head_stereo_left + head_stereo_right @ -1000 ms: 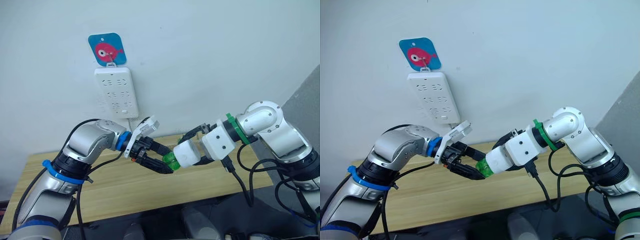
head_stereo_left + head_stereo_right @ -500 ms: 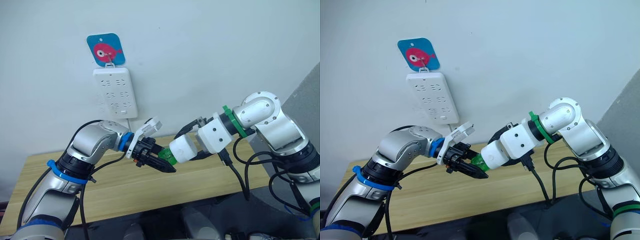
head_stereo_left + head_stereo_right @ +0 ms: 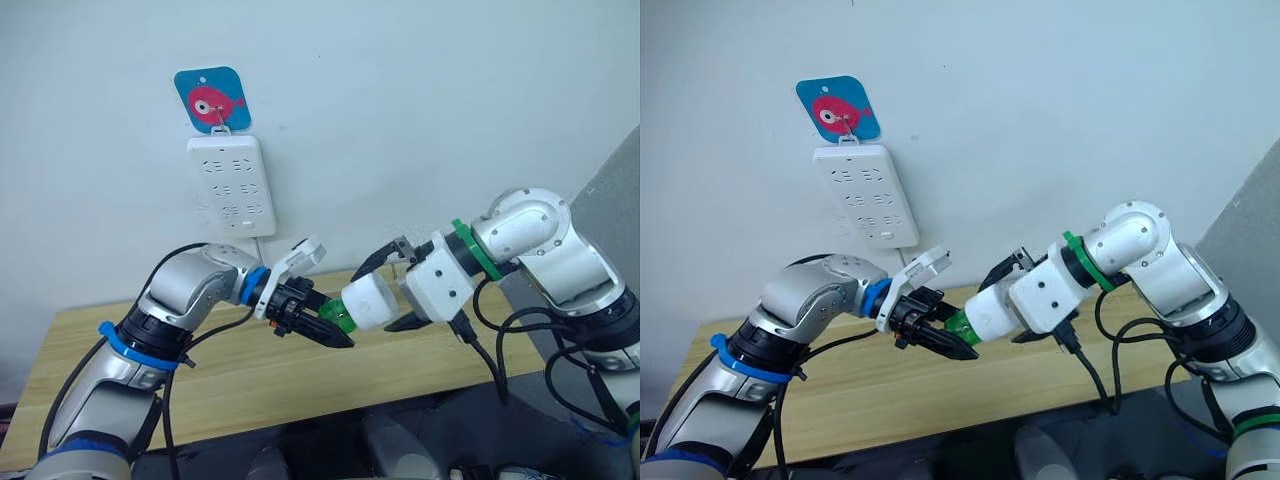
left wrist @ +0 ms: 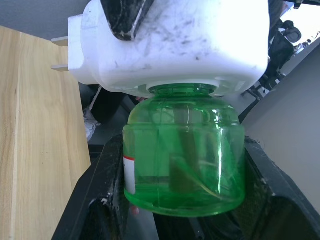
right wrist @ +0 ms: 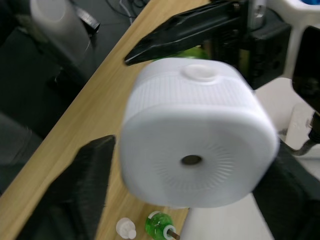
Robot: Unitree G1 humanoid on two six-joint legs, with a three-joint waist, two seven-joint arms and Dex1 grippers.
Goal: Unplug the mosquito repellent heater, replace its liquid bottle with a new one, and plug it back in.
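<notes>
The mosquito repellent heater [image 3: 371, 301], a small white rounded plastic unit, hangs in mid-air above the pale wooden table [image 3: 230, 375], unplugged from the long white power strip [image 3: 232, 185] on the wall. My left gripper [image 3: 333, 328] is clamped on the green translucent liquid bottle [image 4: 184, 152], whose neck sits in the heater's base. The right gripper [image 3: 397, 283] has its black fingers spread either side of the heater, apparently loose. Bottle and heater share one axis running between the grippers, so I judge that seating it means twisting about that line.
</notes>
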